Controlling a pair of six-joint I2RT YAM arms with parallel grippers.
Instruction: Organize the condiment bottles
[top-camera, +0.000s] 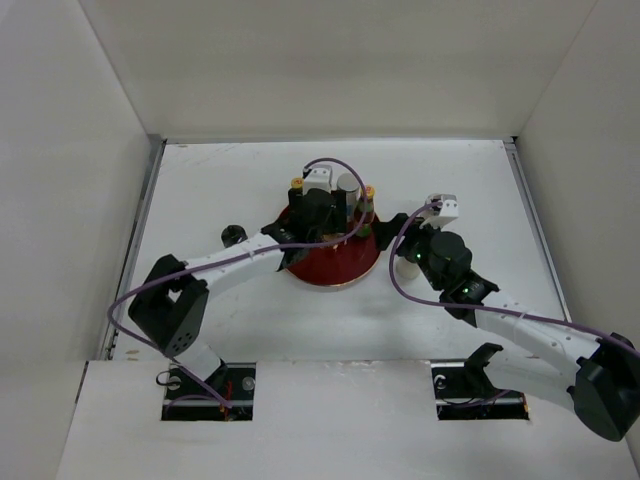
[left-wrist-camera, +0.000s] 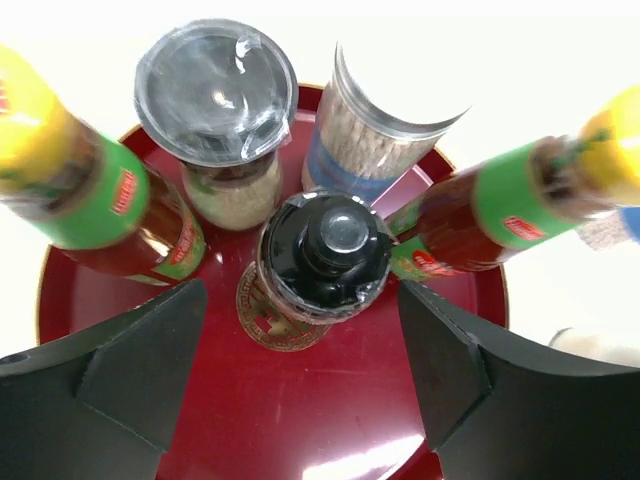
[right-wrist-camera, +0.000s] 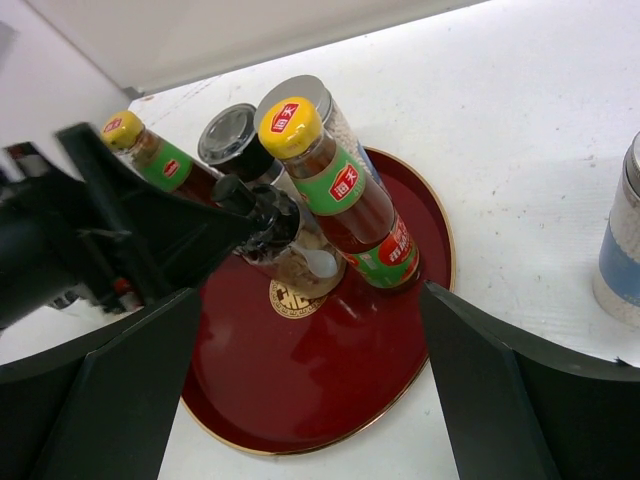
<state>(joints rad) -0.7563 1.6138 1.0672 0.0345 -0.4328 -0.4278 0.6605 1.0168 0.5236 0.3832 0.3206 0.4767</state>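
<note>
Left arm (top-camera: 240, 258), right arm (top-camera: 540, 335) — white links, blk joints, purple cables (top-camera: 113, 312); left claw (left-wrist-camera: 300, 300) blk, wedge-fingered.

White table (top-camera: 230, 330), plain white walls (top-camera: 300, 60) on three sides

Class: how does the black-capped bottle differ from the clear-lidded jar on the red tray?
The black-capped bottle has a narrow knobbed cap; the clear-lidded jar a wide flat lid. The bottle stands inside the open left gripper; the jar beyond it. Both stand upright on the red tray.
</note>
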